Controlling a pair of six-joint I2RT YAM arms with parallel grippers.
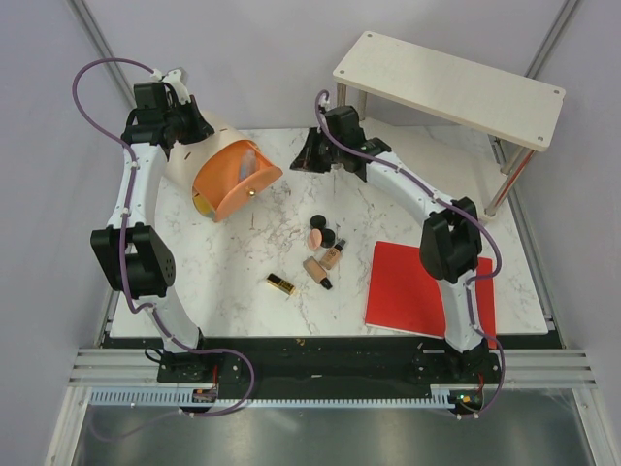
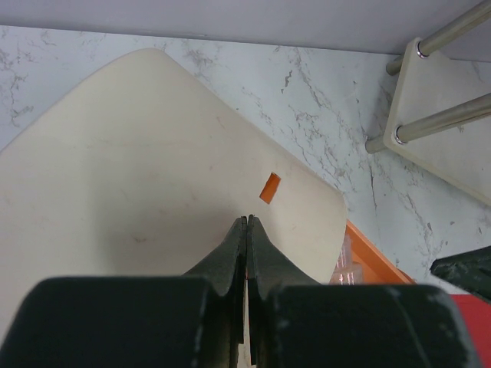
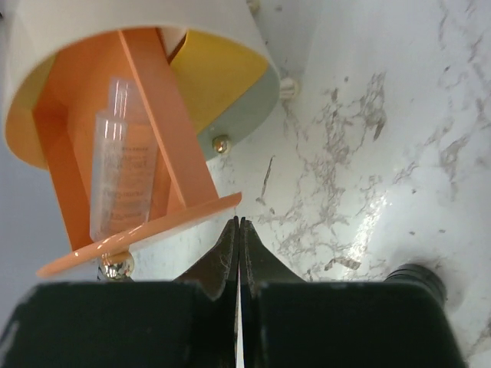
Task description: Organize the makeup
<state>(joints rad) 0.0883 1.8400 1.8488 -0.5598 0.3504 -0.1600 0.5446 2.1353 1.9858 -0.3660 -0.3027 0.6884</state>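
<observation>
One clear bottle (image 3: 123,165) sits inside the open orange case (image 1: 231,181).

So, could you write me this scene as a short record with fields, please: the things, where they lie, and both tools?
case: orange-yellow, on its side, open, rear left of table
inside case: clear bottle
loose items: peach puff, black compacts, foundation tubes, lipstick, at centre
red sheet: flat, front right
left tool: shut, above the case's cream shell
right tool: shut, by the orange lid; contact unclear
</observation>
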